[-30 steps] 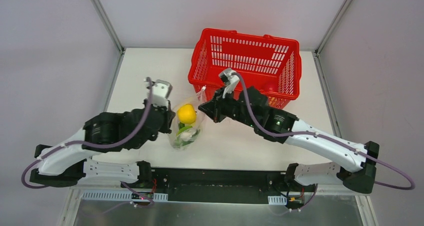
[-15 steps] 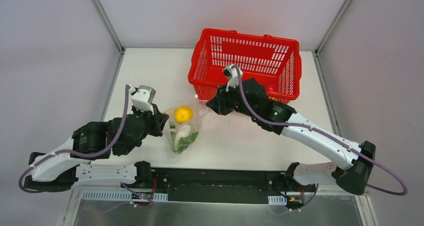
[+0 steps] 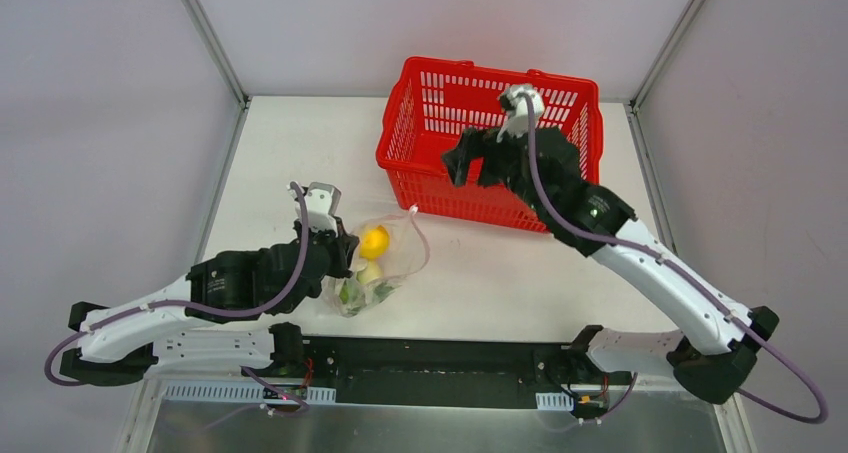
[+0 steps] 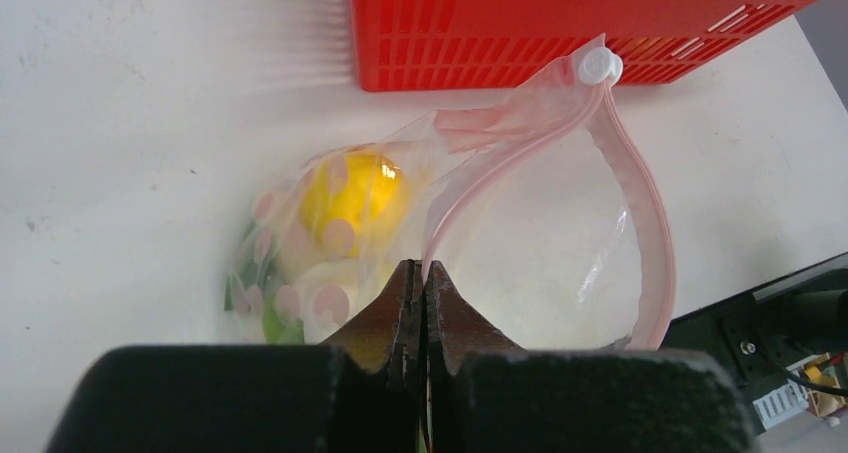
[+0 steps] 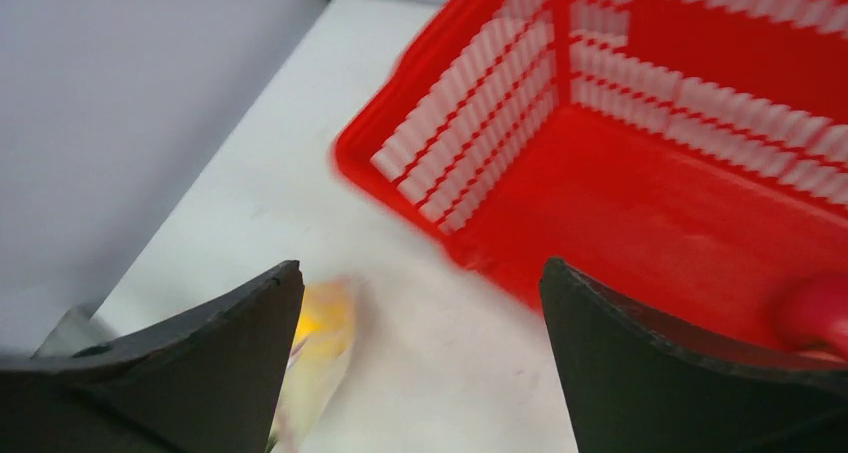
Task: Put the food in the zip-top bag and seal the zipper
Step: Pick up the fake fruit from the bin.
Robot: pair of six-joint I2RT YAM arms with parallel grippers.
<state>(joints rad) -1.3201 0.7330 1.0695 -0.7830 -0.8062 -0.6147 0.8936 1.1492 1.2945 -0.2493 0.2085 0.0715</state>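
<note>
The zip-top bag [image 3: 380,265] hangs from my left gripper in front of the basket, its mouth gaping. It holds food: a yellow ball [image 3: 375,240], a pale piece and green leaves [image 4: 268,318]. The pinkish zipper [image 4: 645,213] loops round the mouth to a white slider [image 4: 600,66]. My left gripper [image 4: 422,266] is shut on the mouth edge of the zip-top bag, at the bag's left side [image 3: 348,258]. My right gripper [image 3: 462,165] hangs open and empty over the near left wall of the basket [image 5: 420,273]. A red ball [image 5: 818,311] sits inside the basket.
The red mesh basket [image 3: 440,108] stands at the back of the table, just beyond the bag. White side walls and frame posts border the table. The arm bases and a black rail run along the near edge.
My right gripper opened, let go of the bag's mouth and swung up and back over the basket. My left gripper shifted, still holding the bag, which sank a little with it.
</note>
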